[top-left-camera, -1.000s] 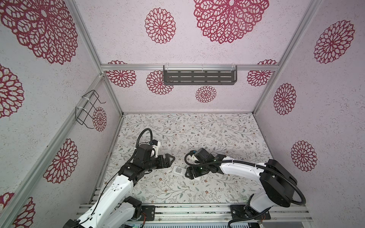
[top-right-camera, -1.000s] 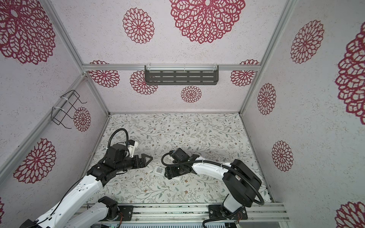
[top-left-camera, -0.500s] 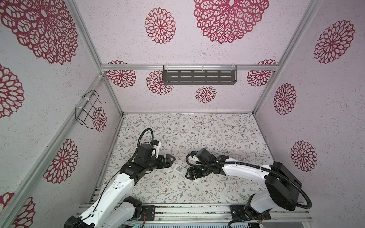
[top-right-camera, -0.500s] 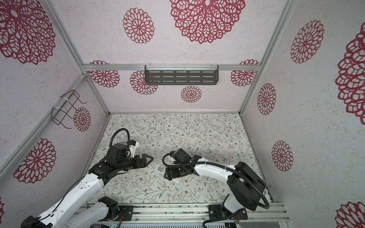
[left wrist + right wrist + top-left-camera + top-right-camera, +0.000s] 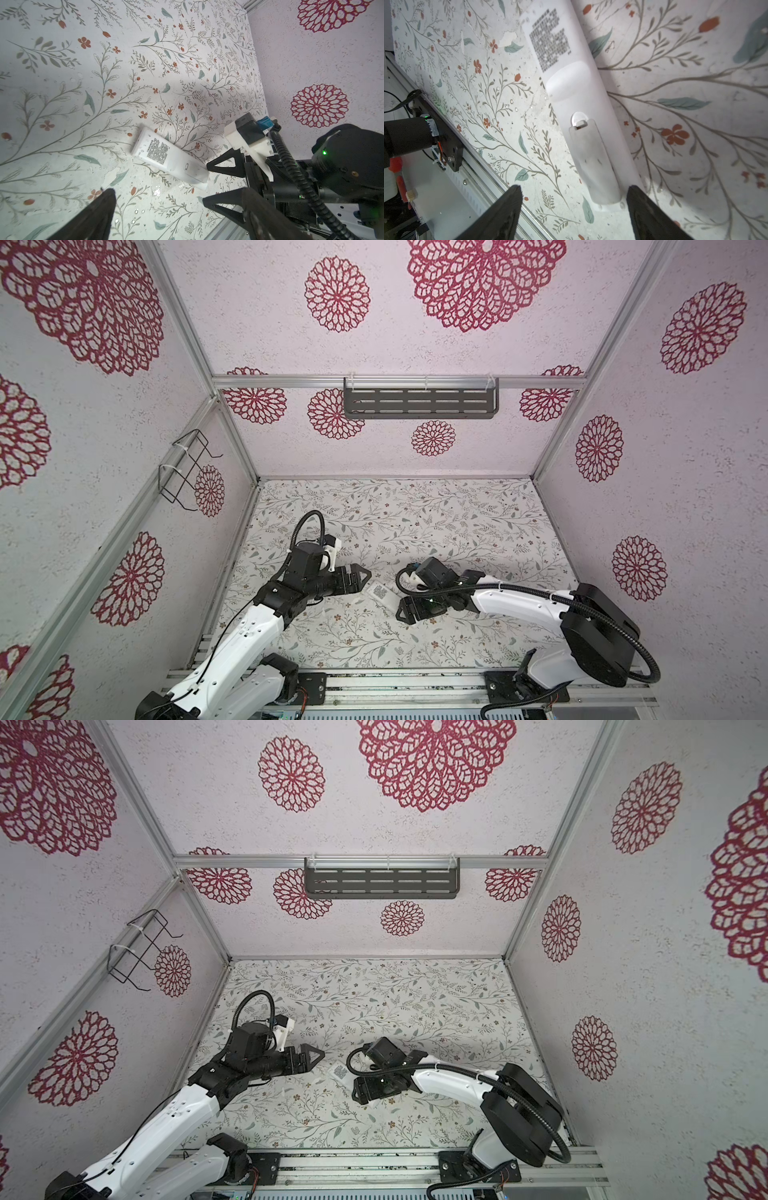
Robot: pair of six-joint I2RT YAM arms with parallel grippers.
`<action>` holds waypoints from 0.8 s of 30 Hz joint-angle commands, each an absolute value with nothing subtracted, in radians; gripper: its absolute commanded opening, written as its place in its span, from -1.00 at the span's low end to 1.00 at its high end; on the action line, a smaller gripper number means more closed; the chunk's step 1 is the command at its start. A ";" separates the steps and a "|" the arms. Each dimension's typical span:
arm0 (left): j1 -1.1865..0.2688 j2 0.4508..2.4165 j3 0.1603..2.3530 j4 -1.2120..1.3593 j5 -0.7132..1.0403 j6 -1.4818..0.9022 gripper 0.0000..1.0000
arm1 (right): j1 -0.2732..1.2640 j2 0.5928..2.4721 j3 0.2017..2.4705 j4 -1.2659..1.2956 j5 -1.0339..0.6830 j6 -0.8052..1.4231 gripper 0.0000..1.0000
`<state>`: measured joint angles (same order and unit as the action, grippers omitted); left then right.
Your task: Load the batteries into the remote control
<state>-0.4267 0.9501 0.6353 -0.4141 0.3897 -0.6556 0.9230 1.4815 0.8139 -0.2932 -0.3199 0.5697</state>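
The remote control (image 5: 577, 89) lies battery cover (image 5: 591, 158) up for access, its end between the tips of the open right gripper (image 5: 574, 192), likely for steadying, while the left gripper (image 5: 362, 578), open and empty, hovers nearby.

Count: 1 remote control (image 5: 380, 592), 2 robot arms, 2 wall fixtures, 1 table (image 5: 415, 522).
Remote: 1 pc, w/ 1 dark square label (image 5: 550, 39) & 1 battery cover (image 5: 593, 158) on the face showing. Arms: 1 left arm (image 5: 249, 630) + 1 right arm (image 5: 511, 599), ea. w/ 1 pair of jaws, 2 fingers (image 5: 500, 216) per pair. Walls: 1 slotted dark shelf (image 5: 419, 404), 1 wire rack (image 5: 183, 472).
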 commanded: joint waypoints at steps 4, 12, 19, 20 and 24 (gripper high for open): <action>-0.498 0.981 0.553 -0.250 0.417 -0.741 0.95 | 0.932 1.470 0.793 -0.238 -0.402 0.605 0.64; -0.603 1.141 0.401 0.159 0.442 -0.922 0.95 | 0.933 1.474 0.753 -0.174 -0.461 0.635 0.64; -0.632 1.247 0.381 0.297 0.427 -0.971 0.95 | 0.934 1.462 0.746 -0.135 -0.450 0.654 0.64; -0.632 1.245 0.382 0.294 0.423 -0.968 0.95 | 0.934 1.462 0.756 -0.153 -0.423 0.655 0.64; -0.631 1.204 0.394 0.222 0.391 -0.940 0.95 | 0.935 1.455 0.780 -0.228 -0.317 0.644 0.62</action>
<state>-0.6239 1.2335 0.3805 0.2119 0.4229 -0.9398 0.9298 1.4815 0.7536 -0.1543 -0.4046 0.6384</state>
